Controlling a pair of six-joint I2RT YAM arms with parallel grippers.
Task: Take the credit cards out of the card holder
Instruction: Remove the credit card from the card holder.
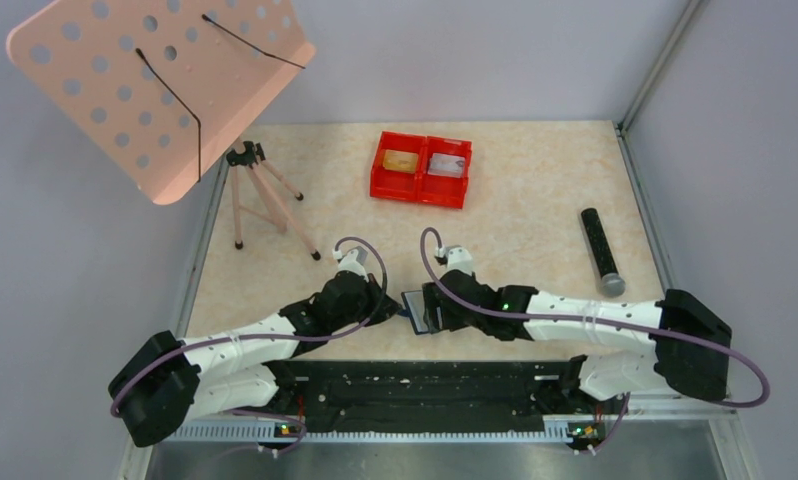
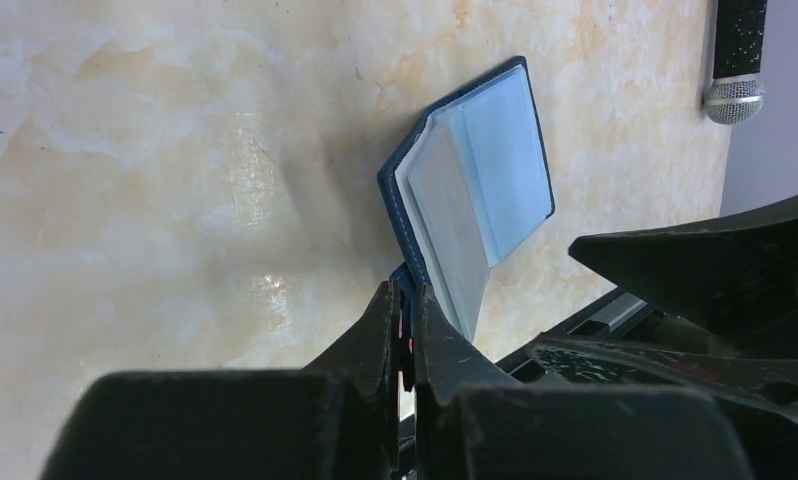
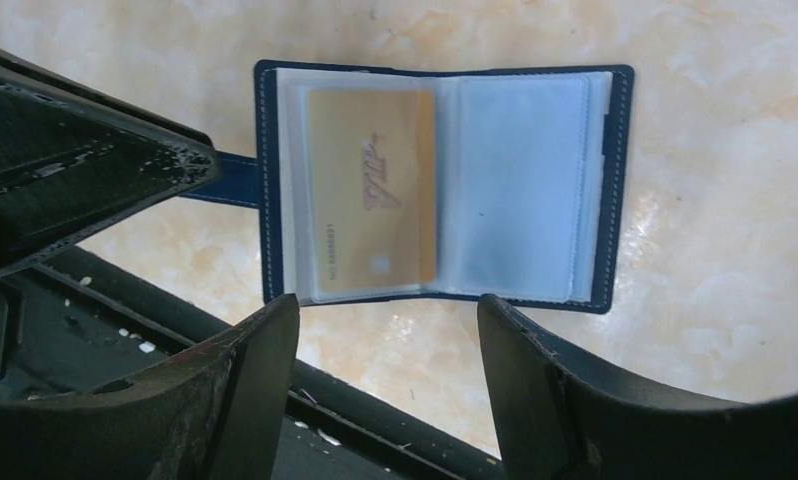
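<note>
The card holder (image 3: 520,180) is held open above the table, navy with grey-blue clear pockets. A gold credit card (image 3: 373,190) sits in its left pocket; the right pocket shows no card. My left gripper (image 2: 406,300) is shut on the holder's closure tab (image 3: 227,180) and holds the holder (image 2: 480,170) up. My right gripper (image 3: 387,335) is open and empty, just in front of the holder's near edge, not touching it. In the top view both grippers, left (image 1: 395,309) and right (image 1: 432,310), meet at the holder (image 1: 414,306) near the table's front edge.
A red twin-compartment tray (image 1: 420,190) at the back holds a gold card (image 1: 402,160) and a silver card (image 1: 447,165). A black cylinder with a grey end (image 1: 601,250) lies at the right. A small tripod (image 1: 260,190) and a pink perforated board (image 1: 160,85) stand at the left.
</note>
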